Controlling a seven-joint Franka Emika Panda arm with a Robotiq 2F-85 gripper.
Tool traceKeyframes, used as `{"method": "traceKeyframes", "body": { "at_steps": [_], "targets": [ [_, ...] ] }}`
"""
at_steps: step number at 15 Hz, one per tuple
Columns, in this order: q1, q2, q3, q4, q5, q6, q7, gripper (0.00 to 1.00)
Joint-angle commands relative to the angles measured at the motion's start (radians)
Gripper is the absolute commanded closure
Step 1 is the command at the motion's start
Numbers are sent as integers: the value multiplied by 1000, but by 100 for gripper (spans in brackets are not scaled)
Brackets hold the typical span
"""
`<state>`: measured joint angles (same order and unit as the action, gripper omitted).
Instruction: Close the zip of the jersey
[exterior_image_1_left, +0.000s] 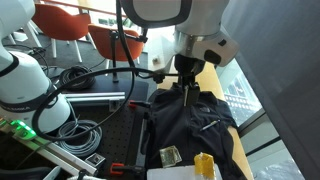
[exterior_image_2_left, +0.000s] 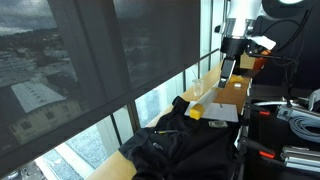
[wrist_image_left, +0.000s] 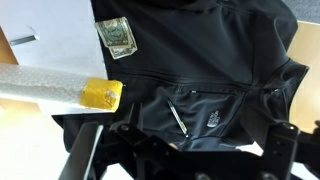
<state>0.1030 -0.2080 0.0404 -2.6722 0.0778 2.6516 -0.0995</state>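
The jaws (exterior_image_1_left: 184, 88) hang high above the jersey (exterior_image_1_left: 192, 125). Their dark fingers merge with the black cloth, but they are apart.

The likeliest failure, in my judgement, is pinching loose cloth instead of the pull. Nothing pins the garment down, so a tug could drag the whole jersey along the worktop (exterior_image_1_left: 243, 150) rather than run the slider. The folds could also jam the teeth.

In the wrist view the zip (wrist_image_left: 177, 118) shows as a long dark line, and a pen lies left of a small pale mark (wrist_image_left: 213, 122) on the chest. The zip's line can be traced in the fabric. The jersey lies crumpled and spread across the worktop, matte black and soft.

Farther off, the yellow-taped end of a roll of bubble wrap touches its edge. A bank note (wrist_image_left: 118, 37) lies on the jersey, where a sliding garment could sweep it.
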Motion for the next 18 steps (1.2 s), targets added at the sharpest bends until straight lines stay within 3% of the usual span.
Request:
{"method": "traceKeyframes", "body": {
  "at_steps": [1, 7, 18],
  "targets": [
    [7, -55, -13, 26, 14, -52, -39, 0],
    [6, -58, -7, 74, 9, -91, -17, 0],
    [4, -47, -2, 38, 0, -68, -13, 0]
  ]
}}
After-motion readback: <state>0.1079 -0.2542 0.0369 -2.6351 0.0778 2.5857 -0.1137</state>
